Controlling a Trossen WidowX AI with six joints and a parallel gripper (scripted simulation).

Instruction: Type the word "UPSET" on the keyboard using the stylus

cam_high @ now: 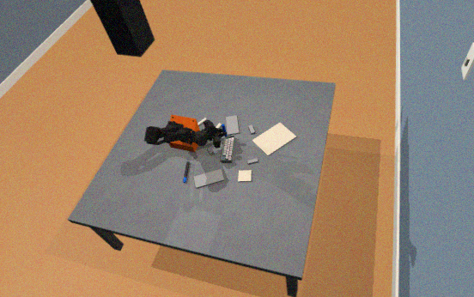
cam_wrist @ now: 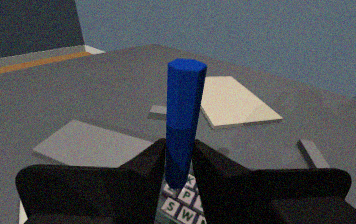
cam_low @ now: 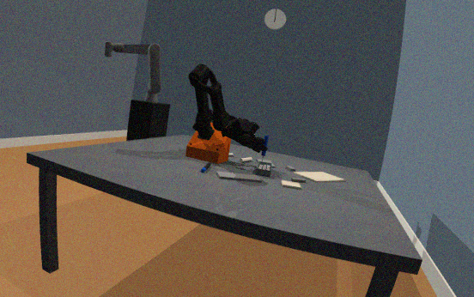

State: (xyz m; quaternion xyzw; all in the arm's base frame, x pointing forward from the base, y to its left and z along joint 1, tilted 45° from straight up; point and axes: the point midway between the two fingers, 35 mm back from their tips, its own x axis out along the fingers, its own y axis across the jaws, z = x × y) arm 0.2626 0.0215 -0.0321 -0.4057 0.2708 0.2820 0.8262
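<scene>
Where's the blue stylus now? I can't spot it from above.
Blue stylus stands upright in the pincer, centre of the wrist view, over the keyboard, near the P key.

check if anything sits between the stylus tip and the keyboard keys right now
Nothing visible does. The gripper is shut on the blue stylus, which stands upright directly over the keyboard; its tip shows between the fingers.

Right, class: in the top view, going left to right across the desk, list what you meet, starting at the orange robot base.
Orange robot base → keyboard → small cream square → large cream sheet.
</scene>
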